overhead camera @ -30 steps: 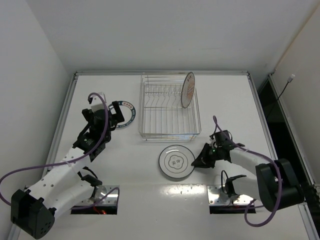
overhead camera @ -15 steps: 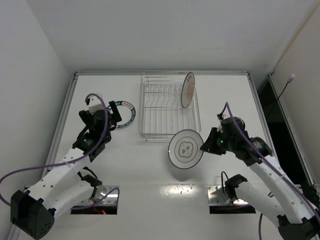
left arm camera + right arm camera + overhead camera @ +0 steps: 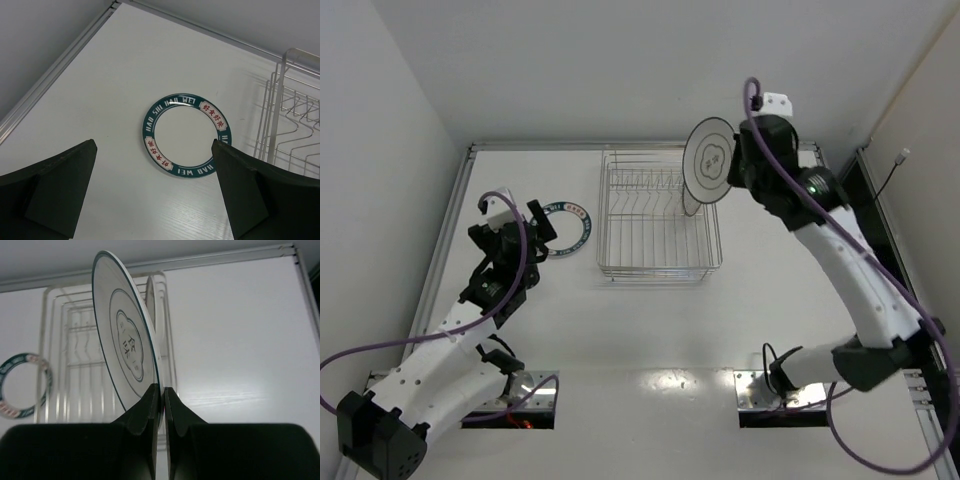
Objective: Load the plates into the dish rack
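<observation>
My right gripper (image 3: 738, 165) (image 3: 162, 392) is shut on the rim of the grey-ring plate (image 3: 710, 160) (image 3: 127, 345). It holds that plate on edge in the air over the back right part of the dish rack (image 3: 655, 262) (image 3: 65, 340). Behind it, another plate (image 3: 151, 292) stands upright in the rack's right end. The plate with the blue-green rim (image 3: 568, 232) (image 3: 185, 134) lies flat on the table left of the rack (image 3: 295, 115). My left gripper (image 3: 515, 232) (image 3: 154, 145) hovers just short of it, wide open with nothing between its fingers.
A raised metal rail (image 3: 640, 146) runs round the white table, with walls close behind and to the left. A dark gap (image 3: 865, 215) lies past the right rail. Cables loop off both arms.
The right arm has lifted the grey-ring plate off the table in front of the rack, swung it up and back, and turned it on edge. The left gripper shifted slightly left.
</observation>
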Action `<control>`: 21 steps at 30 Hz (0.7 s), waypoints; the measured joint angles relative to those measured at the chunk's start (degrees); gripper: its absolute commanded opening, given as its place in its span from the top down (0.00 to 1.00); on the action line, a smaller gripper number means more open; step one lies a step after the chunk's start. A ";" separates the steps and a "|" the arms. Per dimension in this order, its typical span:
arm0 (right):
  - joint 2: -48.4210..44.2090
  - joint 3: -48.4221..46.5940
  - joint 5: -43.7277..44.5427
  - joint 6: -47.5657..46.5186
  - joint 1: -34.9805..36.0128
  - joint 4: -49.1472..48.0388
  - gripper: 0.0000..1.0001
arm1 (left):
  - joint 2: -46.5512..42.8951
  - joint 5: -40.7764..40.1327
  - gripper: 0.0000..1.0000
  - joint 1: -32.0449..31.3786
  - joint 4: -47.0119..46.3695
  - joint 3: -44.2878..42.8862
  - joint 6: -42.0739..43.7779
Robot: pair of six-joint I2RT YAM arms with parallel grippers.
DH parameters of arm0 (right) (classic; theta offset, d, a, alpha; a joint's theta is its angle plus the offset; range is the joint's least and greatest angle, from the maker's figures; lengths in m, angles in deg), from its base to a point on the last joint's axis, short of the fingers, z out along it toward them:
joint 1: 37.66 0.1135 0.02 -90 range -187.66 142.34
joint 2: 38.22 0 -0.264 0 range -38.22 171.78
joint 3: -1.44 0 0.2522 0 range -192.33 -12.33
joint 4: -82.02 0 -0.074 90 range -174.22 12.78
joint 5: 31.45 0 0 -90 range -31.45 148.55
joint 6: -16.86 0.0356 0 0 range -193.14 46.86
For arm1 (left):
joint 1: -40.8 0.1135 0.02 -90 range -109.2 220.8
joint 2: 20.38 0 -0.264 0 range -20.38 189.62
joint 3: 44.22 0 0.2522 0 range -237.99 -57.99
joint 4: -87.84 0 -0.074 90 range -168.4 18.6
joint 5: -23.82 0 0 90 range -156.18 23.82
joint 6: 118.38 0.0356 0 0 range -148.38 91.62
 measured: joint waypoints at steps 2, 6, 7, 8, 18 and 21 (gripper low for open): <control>5.44 -1.66 4.02 -2.40 -0.11 -3.15 1.00 | 0.00 -0.17 0.00 0.00 0.00 0.00 -0.11; 17.53 -6.71 9.27 -6.08 -0.17 -6.69 1.00 | 0.33 -0.37 0.00 -0.22 0.02 0.00 -0.13; 20.65 -8.26 10.01 -6.91 -0.17 -7.61 1.00 | 0.35 -0.37 0.00 -0.33 0.02 0.00 -0.13; 23.47 -9.64 10.88 -7.74 -0.17 -8.41 1.00 | 0.35 -0.37 0.00 -0.42 0.02 0.00 -0.13; 41.07 -16.04 20.61 -12.13 1.09 -12.55 1.00 | 1.62 -1.03 0.00 -1.27 0.39 0.00 -0.15; 42.93 -15.91 21.46 -12.39 1.51 -12.72 1.00 | 1.73 -1.36 0.00 -1.51 0.39 0.00 -0.17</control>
